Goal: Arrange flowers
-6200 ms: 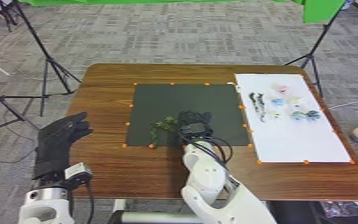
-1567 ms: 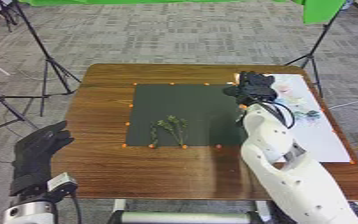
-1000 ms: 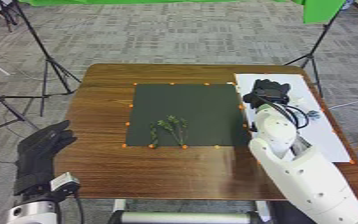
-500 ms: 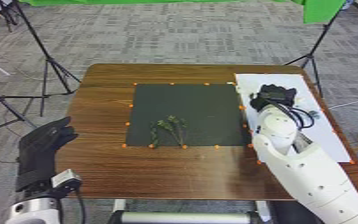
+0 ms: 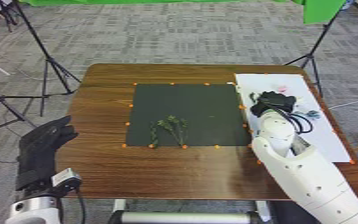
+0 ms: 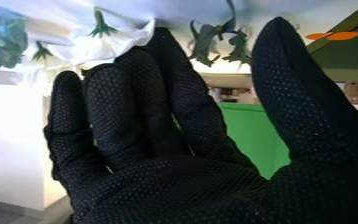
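Item 1: right hand [image 5: 275, 101], over the white sheet [image 5: 326, 145], toward 11 o'clock of its centre. Fingers half curled, thumb held apart; nothing gripped.
Item 2: white flowers [image 6: 113, 40], close by its fingertips; whether touching, cannot tell. A grey-green leafy sprig [image 6: 220, 45] near the space between fingers and thumb.
Item 3: pink bloom [image 5: 282, 89], on the sheet at 12 o'clock from the hand. Blue-green blooms [image 5: 312, 114] at 4 o'clock.
Item 4: black mat [image 5: 186, 100], on the tabletop [image 5: 184, 175], sheet at its 3 o'clock. Laid toward its 7 o'clock edge: a dark sprig [image 5: 154, 136] and a branching green sprig [image 5: 174, 127], side by side.
Item 5: left hand [image 5: 40, 145], 8 o'clock of the mat; relaxed, thumb apart, unladen.
Changes: right hand has gone from mat to sheet, then drawn toward 6 o'clock along it; the pink bloom is now uncovered.
Appraisal: greenery apparently begun, blooms outstanding. Next, probably, a white flower, pinched by its stem; crowded neighbours may drag along, petals may crush.
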Motion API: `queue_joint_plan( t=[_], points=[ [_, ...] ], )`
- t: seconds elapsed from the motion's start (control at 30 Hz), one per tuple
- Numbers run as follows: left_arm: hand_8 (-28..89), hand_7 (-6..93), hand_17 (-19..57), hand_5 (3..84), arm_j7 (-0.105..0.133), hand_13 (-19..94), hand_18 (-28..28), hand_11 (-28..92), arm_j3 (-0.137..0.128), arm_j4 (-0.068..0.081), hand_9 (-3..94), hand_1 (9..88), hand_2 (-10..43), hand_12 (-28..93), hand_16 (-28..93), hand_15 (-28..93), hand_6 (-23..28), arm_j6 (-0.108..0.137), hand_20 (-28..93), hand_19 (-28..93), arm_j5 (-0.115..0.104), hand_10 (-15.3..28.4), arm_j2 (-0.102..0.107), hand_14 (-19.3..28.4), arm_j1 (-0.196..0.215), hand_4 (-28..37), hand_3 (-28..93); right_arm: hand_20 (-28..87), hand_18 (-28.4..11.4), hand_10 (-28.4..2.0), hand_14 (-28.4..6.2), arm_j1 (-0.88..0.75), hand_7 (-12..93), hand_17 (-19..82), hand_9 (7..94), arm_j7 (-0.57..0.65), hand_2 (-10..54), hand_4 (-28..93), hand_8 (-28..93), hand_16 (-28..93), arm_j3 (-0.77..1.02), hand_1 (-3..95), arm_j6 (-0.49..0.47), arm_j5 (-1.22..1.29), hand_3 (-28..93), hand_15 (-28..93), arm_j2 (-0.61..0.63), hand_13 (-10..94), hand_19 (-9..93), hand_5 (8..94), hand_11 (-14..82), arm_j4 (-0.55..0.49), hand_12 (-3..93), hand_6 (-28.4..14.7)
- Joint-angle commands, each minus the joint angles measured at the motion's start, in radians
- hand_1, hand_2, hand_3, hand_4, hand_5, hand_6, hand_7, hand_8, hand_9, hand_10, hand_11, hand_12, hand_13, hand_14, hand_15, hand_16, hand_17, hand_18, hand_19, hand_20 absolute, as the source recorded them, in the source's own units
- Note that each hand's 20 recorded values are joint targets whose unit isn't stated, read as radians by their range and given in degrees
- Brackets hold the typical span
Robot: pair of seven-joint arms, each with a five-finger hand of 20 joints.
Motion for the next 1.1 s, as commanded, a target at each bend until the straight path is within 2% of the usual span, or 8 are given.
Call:
queue_joint_plan(
  t=[0.03, 0.27, 0.37, 0.63, 0.73, 0.93, 1.0, 1.1],
  points=[
    [-10, 19.9, -4.1, 52.8, 0.02, 33, 24.3, 52, 0.015, 0.004, 41.9, 29.0, 3.6, 13, -23, 84, 16.9, 0.006, 46, 54, -0.028, 24.6, 0.022, 28.4, -0.006, -15.7, 82, 41, -28.4, -28.4, -28.4, 0.008, 25, 12, 48.1, 0.001, -1.4, -24, -8, 25, -0.018, 29.5, 0.035, -0.024, 80, 87, -0.011, 40, 66, 65.6, 63.7, 0.029, 33.4, -11.2],
    [-10, 19.9, -4.1, 52.8, 0.034, 33, 24.2, 52, 0.02, 0.005, 41.9, 29.0, 3.7, 13, -23, 84, 16.9, 0.016, 47, 54, -0.047, 24.7, 0.032, 28.4, -0.004, -15.7, 82, 39, -28.4, -27.7, -28.4, -0.002, 27, 13, 51.9, 0.023, -2.2, -25, -10, 25, -0.014, 34.2, 0.057, 0.007, 81, 87, -0.007, 43, 67, 70.0, 65.6, 0.042, 31.0, -8.0],
    [-10, 19.8, -4.0, 52.9, 0.047, 33, 24.2, 52, 0.024, 0.005, 41.9, 28.9, 3.8, 13, -23, 84, 17.0, 0.025, 46, 54, -0.063, 24.7, 0.044, 28.4, -0.002, -15.6, 82, 37, -28.4, -25.6, -27.8, -0.006, 26, 13, 55.2, 0.025, -4.3, -28, 3, 26, -0.016, 38.9, 0.075, 0.005, 80, 87, -0.006, 46, 68, 72.1, 65.8, 0.048, 31.0, -7.0],
    [-10, 19.8, -4.0, 52.9, 0.021, 33, 24.3, 52, 0.016, 0.005, 41.9, 29.1, 3.9, 13, -23, 84, 17.0, 0.009, 46, 55, -0.033, 24.7, 0.018, 28.4, -0.005, -15.7, 82, 29, -28.4, -18.2, -23.2, -0.005, 29, 14, 63.3, 0.023, -7.4, -28, 7, 28, -0.033, 50.2, 0.128, -0.007, 76, 86, -0.001, 52, 73, 79.8, 60.5, 0.055, 39.5, -3.5],
    [-10, 19.8, -4.0, 52.9, 0.034, 33, 24.2, 52, 0.022, 0.005, 41.9, 29.1, 4.0, 13, -23, 84, 17.0, 0.017, 46, 54, -0.049, 24.7, 0.03, 28.4, -0.005, -15.7, 82, 28, -28.4, -17.2, -22.4, 0.001, 29, 15, 65.4, 0.02, -7.6, -28, 7, 28, -0.041, 51.2, 0.162, -0.01, 76, 86, 0.005, 52, 74, 80.7, 60.2, 0.057, 39.7, -2.9],
    [-10, 19.9, -4.0, 52.9, 0.009, 33, 24.2, 52, 0.007, 0.002, 41.8, 29.0, 4.1, 13, -23, 84, 16.9, 0.003, 46, 55, -0.017, 24.7, -0.001, 28.4, 0.004, -15.7, 82, 27, -28.4, -16.9, -21.4, 0.012, 28, 15, 67.2, 0.017, -8.1, -28, 9, 29, -0.051, 51.4, 0.216, -0.018, 77, 85, 0.023, 53, 75, 81.8, 60.0, 0.049, 39.7, -2.5],
    [-10, 19.9, -4.0, 52.9, 0.008, 33, 24.2, 52, 0.006, 0.002, 41.8, 29.0, 4.1, 13, -23, 84, 16.9, 0.002, 46, 55, -0.014, 24.7, -0.003, 28.4, 0.006, -15.6, 82, 26, -28.4, -16.9, -21.3, 0.018, 28, 15, 67.6, 0.018, -8.5, -28, 10, 29, -0.055, 51.2, 0.232, -0.014, 77, 85, 0.029, 54, 76, 82.2, 60.0, 0.045, 40.0, -2.5],
    [-10, 19.9, -4.0, 52.9, 0.021, 33, 24.2, 52, 0.011, 0.002, 41.8, 28.9, 4.2, 13, -23, 84, 16.9, 0.011, 46, 55, -0.032, 24.7, 0.01, 28.4, 0.008, -15.6, 82, 25, -28.3, -16.9, -21.1, 0.025, 28, 16, 68.0, 0.009, -8.7, -28, 10, 30, -0.056, 51.1, 0.253, -0.022, 78, 85, 0.033, 54, 76, 82.8, 59.8, 0.04, 40.2, -2.3]
  ],
)
